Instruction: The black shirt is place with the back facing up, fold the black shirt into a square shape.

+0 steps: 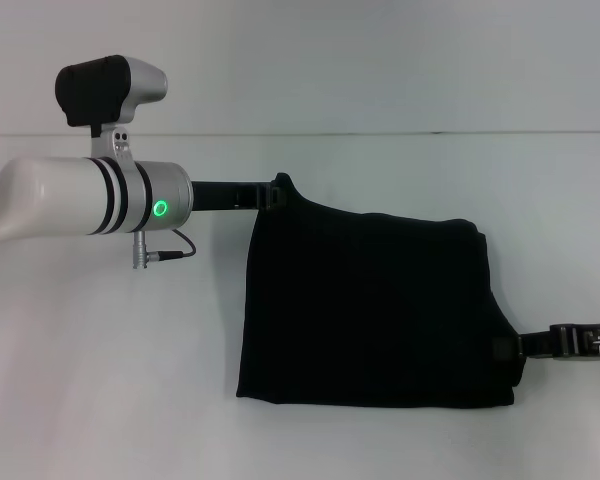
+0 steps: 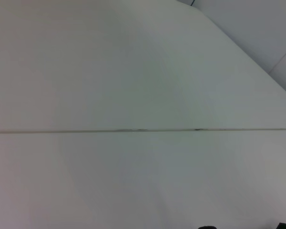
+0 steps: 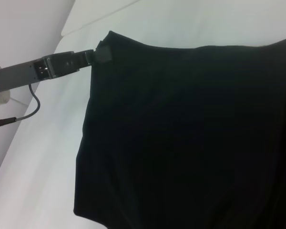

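Observation:
The black shirt (image 1: 370, 310) lies on the white table as a folded, roughly rectangular shape. My left gripper (image 1: 273, 194) reaches in from the left and is shut on the shirt's far left corner, which rises to a small peak. The right wrist view shows the same grip, with the left gripper (image 3: 102, 53) pinching the corner of the shirt (image 3: 190, 138). My right gripper (image 1: 504, 348) comes in from the right edge and is closing on the shirt's near right edge. The left wrist view shows only bare table.
The white table (image 1: 100, 380) spreads around the shirt, with a seam (image 2: 133, 130) running across it. The left arm's white forearm (image 1: 70, 195), camera housing and a dangling cable (image 1: 165, 250) hang over the table's left part. A wall stands behind the table's far edge.

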Robot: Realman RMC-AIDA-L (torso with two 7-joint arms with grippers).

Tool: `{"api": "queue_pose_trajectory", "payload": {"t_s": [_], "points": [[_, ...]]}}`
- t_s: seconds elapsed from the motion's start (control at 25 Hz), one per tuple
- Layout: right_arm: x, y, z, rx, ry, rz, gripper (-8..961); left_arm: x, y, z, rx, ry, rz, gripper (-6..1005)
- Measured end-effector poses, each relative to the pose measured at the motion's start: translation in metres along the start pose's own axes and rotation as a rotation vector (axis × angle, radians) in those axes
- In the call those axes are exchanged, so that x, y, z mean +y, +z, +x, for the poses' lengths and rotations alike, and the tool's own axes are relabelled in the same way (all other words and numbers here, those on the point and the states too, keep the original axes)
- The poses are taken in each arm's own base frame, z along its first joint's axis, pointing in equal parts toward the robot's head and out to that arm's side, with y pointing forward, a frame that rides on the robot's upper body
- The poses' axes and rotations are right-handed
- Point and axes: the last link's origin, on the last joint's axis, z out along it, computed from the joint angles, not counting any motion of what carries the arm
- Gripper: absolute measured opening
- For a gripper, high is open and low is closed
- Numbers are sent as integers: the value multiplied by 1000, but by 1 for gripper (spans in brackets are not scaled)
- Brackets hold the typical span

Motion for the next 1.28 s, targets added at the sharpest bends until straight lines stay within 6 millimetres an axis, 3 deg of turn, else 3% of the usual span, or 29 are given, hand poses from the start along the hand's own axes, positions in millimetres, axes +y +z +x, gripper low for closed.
{"api": "queue_pose_trajectory", "payload": {"t_s": [0.16,0.4,0.92,1.16,1.28], "points": [[-1,0,4,0,0,0,150,-1,0,-1,-1,-1,1,38],[-5,-2,7,-4,6,12,17,-2,-1,-2,-1,-4,3,38],[-9,-3,8,-5,7,38,40,-3,-1,-1,-1,1,12,59],[-15,-17,3,-70,-7,57,51,-7,-3,1,9,-5,22,90],[-19,-29,2,-110,-11,65,188,-10,-4,2,16,-7,35,105]]}}
